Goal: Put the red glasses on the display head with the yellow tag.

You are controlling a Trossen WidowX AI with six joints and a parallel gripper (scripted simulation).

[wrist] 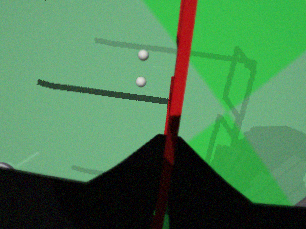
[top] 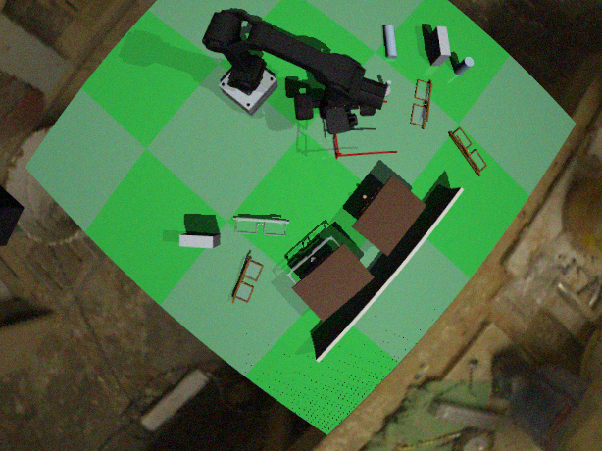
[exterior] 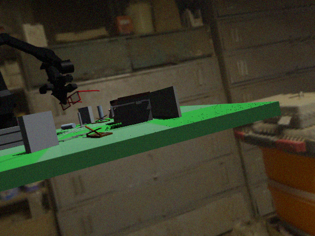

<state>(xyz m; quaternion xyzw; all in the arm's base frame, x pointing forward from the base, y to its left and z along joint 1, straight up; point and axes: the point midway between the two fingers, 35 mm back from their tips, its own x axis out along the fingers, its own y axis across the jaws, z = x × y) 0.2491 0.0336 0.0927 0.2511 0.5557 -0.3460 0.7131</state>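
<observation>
The red glasses [top: 367, 153] [exterior: 89, 91] [wrist: 186, 48] are in the air, their front slanted in the exterior view and their temples pointing towards the heads' side. My gripper [exterior: 64, 103] [wrist: 167, 144] is shut on the front of the glasses, above the table; in the top view the arm hides the fingertips. Two brown-topped display heads stand side by side: one nearer the glasses [top: 389, 216], and one further off [top: 332, 280] [exterior: 132, 113] with a pale grey frame across its face. No yellow tag can be made out, so I cannot tell which head bears it.
A tall panel [top: 391, 275] [exterior: 165, 103] stands behind the heads. Orange glasses [top: 426, 104] lie near another orange pair [top: 465, 152]; a third orange pair [top: 239, 279] [exterior: 99, 135] and white glasses [top: 261, 219] lie opposite. White blocks [top: 199, 240] [exterior: 39, 132] and cylinders [top: 390, 41] stand or lie around.
</observation>
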